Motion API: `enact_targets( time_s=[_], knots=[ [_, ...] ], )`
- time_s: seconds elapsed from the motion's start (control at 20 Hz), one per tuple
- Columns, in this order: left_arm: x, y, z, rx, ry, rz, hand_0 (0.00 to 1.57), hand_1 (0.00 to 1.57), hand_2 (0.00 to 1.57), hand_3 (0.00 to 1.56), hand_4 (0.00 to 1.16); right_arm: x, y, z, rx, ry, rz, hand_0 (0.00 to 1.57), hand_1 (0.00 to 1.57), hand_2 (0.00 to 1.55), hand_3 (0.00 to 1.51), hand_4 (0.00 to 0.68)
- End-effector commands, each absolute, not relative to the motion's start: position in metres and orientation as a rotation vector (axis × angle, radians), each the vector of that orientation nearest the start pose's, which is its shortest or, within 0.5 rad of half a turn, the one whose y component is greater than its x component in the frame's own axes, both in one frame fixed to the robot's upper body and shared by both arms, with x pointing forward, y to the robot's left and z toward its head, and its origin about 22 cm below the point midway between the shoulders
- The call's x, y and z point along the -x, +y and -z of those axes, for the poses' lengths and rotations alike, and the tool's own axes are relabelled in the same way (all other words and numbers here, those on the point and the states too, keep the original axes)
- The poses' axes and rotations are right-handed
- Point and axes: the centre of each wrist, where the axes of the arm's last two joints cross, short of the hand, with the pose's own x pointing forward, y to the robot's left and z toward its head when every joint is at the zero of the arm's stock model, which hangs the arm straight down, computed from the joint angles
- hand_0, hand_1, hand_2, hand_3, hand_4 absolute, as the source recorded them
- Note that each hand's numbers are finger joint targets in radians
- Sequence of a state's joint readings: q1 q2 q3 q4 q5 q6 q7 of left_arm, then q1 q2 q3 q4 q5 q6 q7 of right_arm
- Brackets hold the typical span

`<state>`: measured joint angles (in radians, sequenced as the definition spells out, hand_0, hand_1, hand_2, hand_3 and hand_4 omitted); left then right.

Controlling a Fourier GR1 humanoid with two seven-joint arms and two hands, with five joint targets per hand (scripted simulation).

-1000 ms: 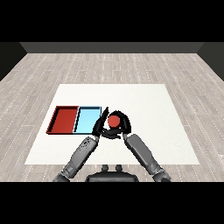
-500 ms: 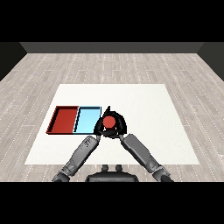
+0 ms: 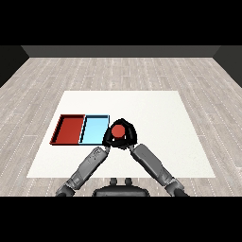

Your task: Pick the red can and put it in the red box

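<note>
Right hand (image 3: 126, 138) has carried red can (image 3: 117, 131) leftward toward trays.

White tabletop (image 3: 156, 113), square-cornered, set on a grey plank floor (image 3: 142, 71). Directly on it, toward 9 o'clock of its middle, two shallow trays side by side, long edges touching: red tray (image 3: 68, 130) farther out at 9 o'clock, light blue tray (image 3: 93, 130) just at its 3 o'clock side. Both flat on the white surface, dark-rimmed, open tops up. Bare white from 12 round to 5 o'clock. Cannot tell whether anything else near the blue tray's 3 o'clock edge touches the tabletop
</note>
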<state>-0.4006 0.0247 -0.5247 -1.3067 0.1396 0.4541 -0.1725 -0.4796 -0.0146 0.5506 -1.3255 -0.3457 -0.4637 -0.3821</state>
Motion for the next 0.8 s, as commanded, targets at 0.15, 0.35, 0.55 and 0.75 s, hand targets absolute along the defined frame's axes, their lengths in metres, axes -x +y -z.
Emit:
enact_targets(
  time_s=[0.15, 0.35, 0.55, 0.75],
  knots=[
    [-0.275, 0.063, -0.024, 0.095, -1.756, 0.223, 1.57, 1.57, 1.54, 1.45, 1.0, -0.291, -0.048, -0.045, -0.39, -2.004, -0.062, 1.47, 1.47, 1.44, 1.39, 0.561],
    [-0.299, 0.059, -0.013, 0.051, -1.785, 0.193, 1.57, 1.57, 1.48, 1.36, 0.85, -0.291, -0.056, -0.048, -0.389, -1.984, -0.051, 1.5, 1.5, 1.44, 1.39, 0.56],
    [-0.287, 0.054, -0.024, 0.052, -1.786, 0.171, 1.57, 1.57, 1.5, 1.38, 0.87, -0.28, -0.055, -0.052, -0.38, -1.996, -0.082, 1.52, 1.52, 1.46, 1.4, 0.538],
    [-0.298, 0.054, -0.031, 0.085, -1.804, 0.155, 1.57, 1.57, 1.53, 1.42, 0.88, -0.29, -0.04, -0.048, -0.372, -1.998, -0.071, 1.52, 1.52, 1.46, 1.4, 0.549]
  ],
)
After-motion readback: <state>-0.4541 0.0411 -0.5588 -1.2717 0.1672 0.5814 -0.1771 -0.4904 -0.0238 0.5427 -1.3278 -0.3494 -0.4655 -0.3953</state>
